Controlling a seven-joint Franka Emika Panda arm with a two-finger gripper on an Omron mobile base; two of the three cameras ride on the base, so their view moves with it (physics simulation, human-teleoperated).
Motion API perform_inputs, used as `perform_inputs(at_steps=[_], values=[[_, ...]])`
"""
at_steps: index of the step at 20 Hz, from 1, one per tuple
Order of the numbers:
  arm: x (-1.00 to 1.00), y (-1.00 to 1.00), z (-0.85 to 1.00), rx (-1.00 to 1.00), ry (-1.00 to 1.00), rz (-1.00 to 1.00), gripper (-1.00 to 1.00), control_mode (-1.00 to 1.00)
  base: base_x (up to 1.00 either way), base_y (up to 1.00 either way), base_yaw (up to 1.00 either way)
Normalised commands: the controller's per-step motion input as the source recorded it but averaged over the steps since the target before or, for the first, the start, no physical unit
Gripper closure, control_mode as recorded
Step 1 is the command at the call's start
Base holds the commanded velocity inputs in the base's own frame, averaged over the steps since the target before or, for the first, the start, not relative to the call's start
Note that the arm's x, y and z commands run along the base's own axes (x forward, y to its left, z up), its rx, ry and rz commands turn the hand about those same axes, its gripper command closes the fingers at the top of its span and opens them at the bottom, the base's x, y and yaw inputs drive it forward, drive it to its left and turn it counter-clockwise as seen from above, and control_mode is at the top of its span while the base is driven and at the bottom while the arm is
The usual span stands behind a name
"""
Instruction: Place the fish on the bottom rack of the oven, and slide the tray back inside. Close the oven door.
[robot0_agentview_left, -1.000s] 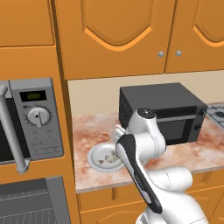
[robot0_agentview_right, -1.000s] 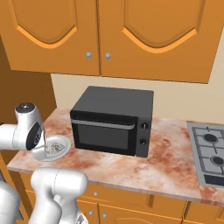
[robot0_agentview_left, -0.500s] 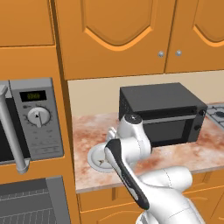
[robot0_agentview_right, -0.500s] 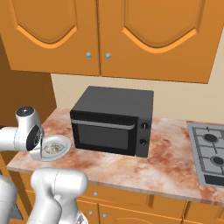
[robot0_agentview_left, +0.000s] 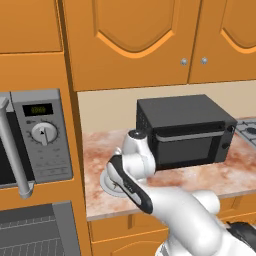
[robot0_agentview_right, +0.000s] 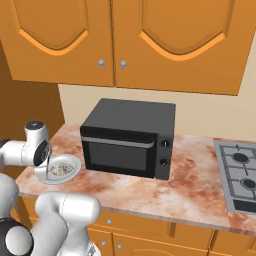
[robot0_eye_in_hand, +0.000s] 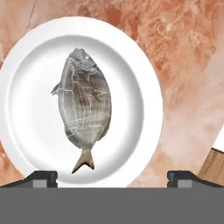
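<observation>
1. Gripper (robot0_eye_in_hand: 112, 177): just two small dark fingertips (robot0_eye_in_hand: 41, 177) poke up at the bottom of the hand view, set wide apart, nothing between them. In the left base view the hand is hidden behind the arm's own links.
2. Fish (robot0_eye_in_hand: 84, 107): lies flat in the middle of the plate (robot0_eye_in_hand: 144, 83), under the hand. Oval body, grey with pale crackle lines, forked tail toward the fingers, head away. In the right base view it is a small speckled blur.
3. Plate: round, white, glossy, shallow rim; near edge cut off in the hand view, mostly behind the arm in the left base view.
4. Counter (robot0_agentview_right: 190, 185): mottled red-beige stone.
5. Oven (robot0_agentview_left: 35, 232): grey frame, wire grid inside, cropped at the lower left corner.
6. Black box (robot0_agentview_right: 127, 137): matte, further back on the counter.
</observation>
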Motion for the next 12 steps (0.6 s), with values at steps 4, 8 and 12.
perform_inputs(at_steps=[4,8,12], values=[[0.39,0.32,-0.32,0.00,0.15,0.03,-1.00,-1.00,0.00,0.00,0.00],[0.32,0.14,-0.34,0.00,0.10,0.05,-1.00,-1.00,0.00,0.00,0.00],[0.23,0.00,-0.33,-0.01,0.03,0.06,-1.00,-1.00,0.00,0.00,0.00]])
